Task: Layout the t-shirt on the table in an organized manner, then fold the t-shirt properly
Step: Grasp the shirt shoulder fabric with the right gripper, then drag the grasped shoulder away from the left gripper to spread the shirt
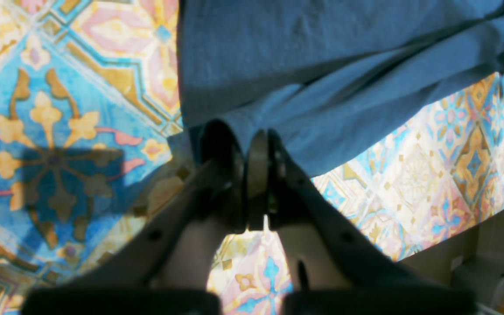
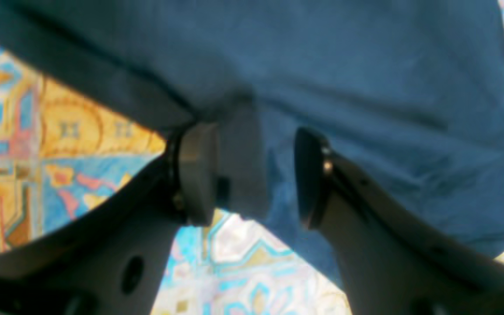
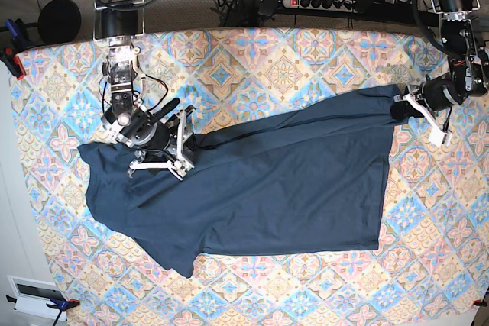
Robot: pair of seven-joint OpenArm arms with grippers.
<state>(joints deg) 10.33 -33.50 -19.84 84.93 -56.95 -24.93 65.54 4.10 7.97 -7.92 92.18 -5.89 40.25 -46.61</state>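
Note:
The dark blue t-shirt [image 3: 283, 181] lies spread across the patterned table [image 3: 283, 74], its body mostly flat with a long crease toward the upper right. My left gripper [image 3: 399, 108] is at the shirt's far right corner. In the left wrist view my left gripper [image 1: 252, 140] is shut on the edge of the t-shirt [image 1: 322, 65], which stretches away from it. My right gripper [image 3: 186, 150] is above the shirt's left part. In the right wrist view my right gripper [image 2: 254, 135] stands open, with the t-shirt [image 2: 344, 87] lying below the fingers.
A power strip [image 3: 328, 1] and cables run behind the table's far edge. Clamps [image 3: 11, 59] hold the tablecloth at the left side. The table's edge [image 1: 475, 223] drops off close beside my left gripper. A white device [image 3: 30, 292] sits off the front left corner.

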